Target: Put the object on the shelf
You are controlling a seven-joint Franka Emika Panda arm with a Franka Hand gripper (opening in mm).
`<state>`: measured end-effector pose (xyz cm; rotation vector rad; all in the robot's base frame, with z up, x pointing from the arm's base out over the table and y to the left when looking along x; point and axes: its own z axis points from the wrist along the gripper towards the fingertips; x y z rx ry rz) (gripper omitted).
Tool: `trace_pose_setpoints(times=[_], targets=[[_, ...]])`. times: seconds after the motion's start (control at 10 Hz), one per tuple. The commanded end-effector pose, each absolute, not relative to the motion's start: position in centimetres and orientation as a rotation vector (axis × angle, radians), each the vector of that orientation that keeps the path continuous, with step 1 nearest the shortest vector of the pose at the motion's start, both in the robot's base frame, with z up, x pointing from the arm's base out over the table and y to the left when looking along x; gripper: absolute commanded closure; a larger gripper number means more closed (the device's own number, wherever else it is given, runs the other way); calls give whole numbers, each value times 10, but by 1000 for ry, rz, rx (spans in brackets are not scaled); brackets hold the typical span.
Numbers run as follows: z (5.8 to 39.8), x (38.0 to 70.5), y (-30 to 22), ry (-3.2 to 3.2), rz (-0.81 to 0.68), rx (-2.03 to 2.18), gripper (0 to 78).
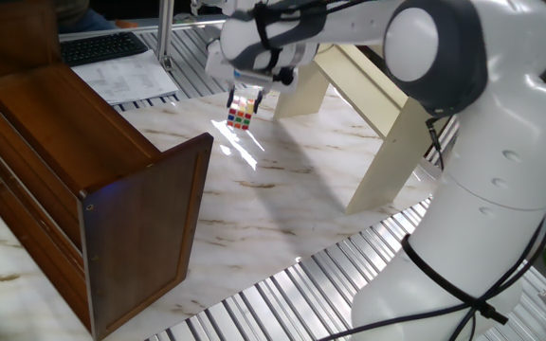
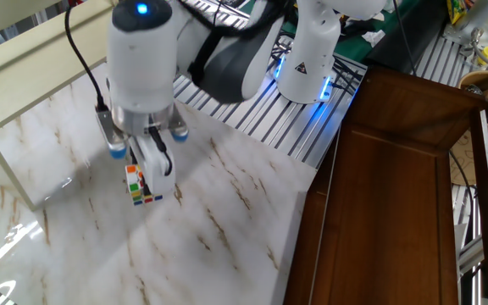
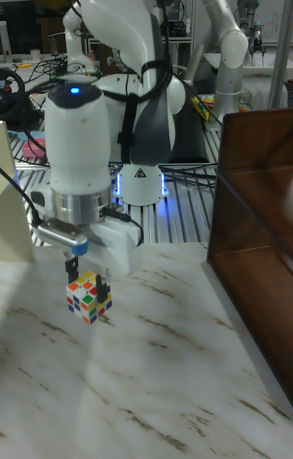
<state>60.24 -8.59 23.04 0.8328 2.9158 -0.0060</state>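
Note:
The object, a small multicoloured cube (image 1: 242, 116) (image 2: 141, 185) (image 3: 89, 299), hangs in the air above the marble table, pinched between the fingers of my gripper (image 1: 245, 99) (image 2: 145, 168) (image 3: 85, 278), which is shut on it and points down. The cream shelf (image 1: 379, 104) stands to the right of the cube in one fixed view; its boards (image 2: 32, 51) lie at the upper left in the other fixed view, and an edge of the shelf (image 3: 13, 207) shows at the left of the tall view. The cube is level with the shelf's lower part, a short way from it.
A large dark brown cabinet (image 1: 83, 180) (image 2: 396, 186) (image 3: 256, 239) stands on the table opposite the shelf. The robot's white base (image 2: 312, 51) and a second white arm (image 3: 220, 28) are behind. Papers and a keyboard (image 1: 102, 47) lie beyond the table.

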Motion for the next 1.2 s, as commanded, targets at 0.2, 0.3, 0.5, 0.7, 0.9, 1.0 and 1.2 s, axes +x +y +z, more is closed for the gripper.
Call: trace_pose_setpoints(times=[0.2,0.3,0.5,0.7,0.9,1.0,1.2], targets=[[272,603,-82,2970,-8,814,760],[274,606,-84,2978,-11,810,760],[275,608,-84,2992,-6,800,760],[275,608,-84,2987,-8,824,760],[275,608,-84,2971,-10,865,760],[275,608,-84,2968,-11,868,760],[275,608,-84,2910,-26,885,760]])
